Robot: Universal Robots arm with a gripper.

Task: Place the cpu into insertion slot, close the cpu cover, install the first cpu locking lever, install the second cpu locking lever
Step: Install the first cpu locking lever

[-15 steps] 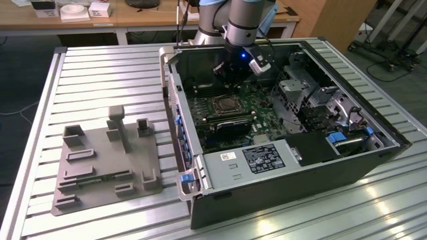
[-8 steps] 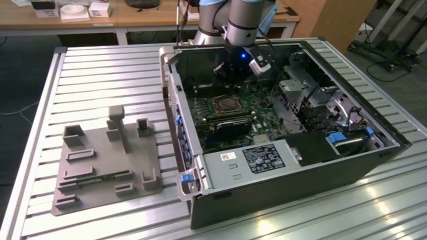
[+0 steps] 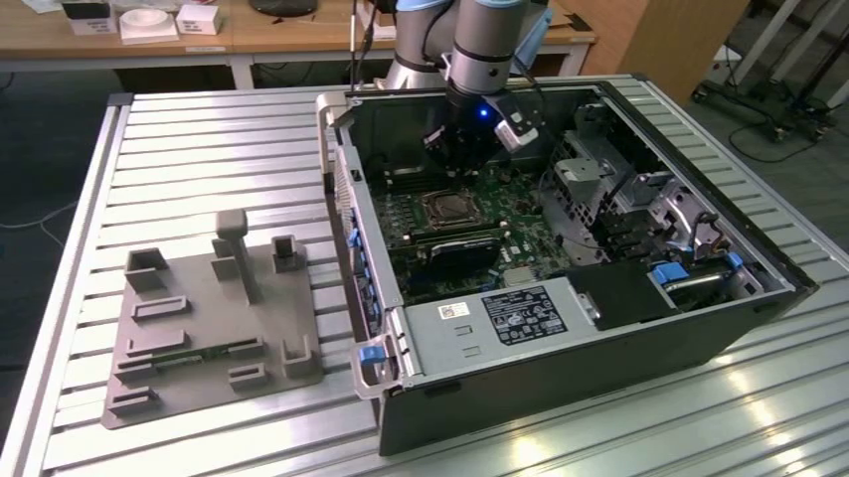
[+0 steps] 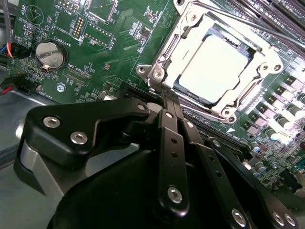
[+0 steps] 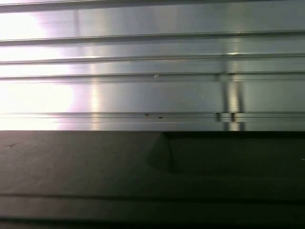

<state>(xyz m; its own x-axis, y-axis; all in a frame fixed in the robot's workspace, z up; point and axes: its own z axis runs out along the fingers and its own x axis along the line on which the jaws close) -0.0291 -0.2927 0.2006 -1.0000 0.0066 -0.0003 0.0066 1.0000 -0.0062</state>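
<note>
The cpu (image 4: 214,67) lies with its silvery top up in the insertion slot (image 3: 451,209) on the green motherboard inside the open computer case. The cpu cover (image 4: 269,59), a silvery frame, lies flat around the chip. My gripper (image 4: 166,95) has its black fingers (image 4: 171,138) pressed together, tips right at one corner of the socket's metal rim (image 4: 155,71); nothing shows between them. In the exterior view the gripper (image 3: 458,159) hangs inside the case just behind the socket. Whether the tips touch a locking lever, I cannot tell.
The case wall (image 3: 348,199) stands on the exterior view's left of the socket, drive cages (image 3: 637,199) on the right, the power supply (image 3: 524,318) in front. A coin battery (image 4: 50,55) sits on the board. A grey fixture plate (image 3: 213,318) lies on the slatted table (image 5: 152,90).
</note>
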